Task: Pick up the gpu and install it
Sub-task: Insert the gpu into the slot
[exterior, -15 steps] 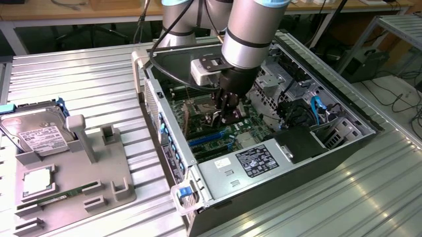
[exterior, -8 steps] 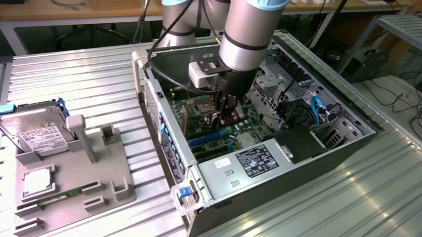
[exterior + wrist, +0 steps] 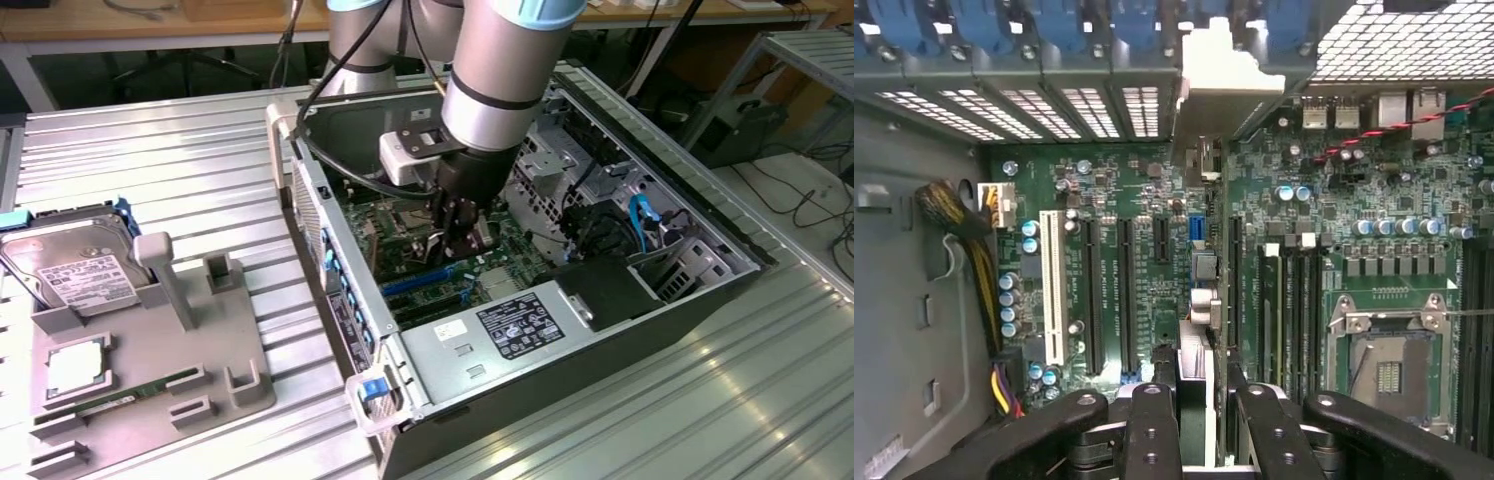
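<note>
In the exterior view, the arm reaches down into the open computer case, which lies on its side on the ribbed metal counter. The claw hangs low over the green motherboard, close to the blue expansion slots. It is closed on the gpu, which shows here as a thin dark card held on edge between the black fingers. To the exterior view's left, a grey moulded holder carries a boxy silver hard drive with a white label and a slim green memory stick.

In the wrist view, the two black, bolted fingers clamp the gpu edge-on, so only its thin edge and its pale metal bracket can be seen running away from the camera. The card stands upright above the board, roughly in line with the long dark slots, near the white slot. I cannot tell whether its edge already touches a slot.

The risk, as I judge it, lies in alignment: a slightly tilted or offset card could jam against the slot wall or nearby capacitors. The smooth metal bracket could also catch the perforated rear panel and push the card askew in the hard fingers.
</note>
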`<state>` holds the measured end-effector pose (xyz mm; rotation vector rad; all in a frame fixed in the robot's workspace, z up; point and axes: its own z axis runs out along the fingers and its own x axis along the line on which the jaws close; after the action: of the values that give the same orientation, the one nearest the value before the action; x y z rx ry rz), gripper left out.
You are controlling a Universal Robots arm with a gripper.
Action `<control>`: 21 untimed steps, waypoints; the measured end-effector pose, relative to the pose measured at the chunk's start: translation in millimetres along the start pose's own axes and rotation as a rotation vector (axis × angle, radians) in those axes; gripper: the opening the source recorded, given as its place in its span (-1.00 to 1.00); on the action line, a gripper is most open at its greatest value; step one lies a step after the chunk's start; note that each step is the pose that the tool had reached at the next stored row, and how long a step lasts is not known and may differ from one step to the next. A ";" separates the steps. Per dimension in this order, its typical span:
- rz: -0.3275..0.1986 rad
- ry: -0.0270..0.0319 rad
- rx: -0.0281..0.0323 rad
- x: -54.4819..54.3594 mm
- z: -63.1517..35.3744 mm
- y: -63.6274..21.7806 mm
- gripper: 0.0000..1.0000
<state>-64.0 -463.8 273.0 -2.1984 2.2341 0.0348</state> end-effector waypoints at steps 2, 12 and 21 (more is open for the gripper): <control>0.000 -0.0003 0.0000 0.5 0.3 2.4 -0.45; 0.000 -0.0075 -0.0092 -0.6 27.4 14.9 -0.45; 0.000 -0.0123 -0.0107 -0.5 28.4 15.0 -0.45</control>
<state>-79.3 -462.4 244.8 -2.1973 2.2329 0.0603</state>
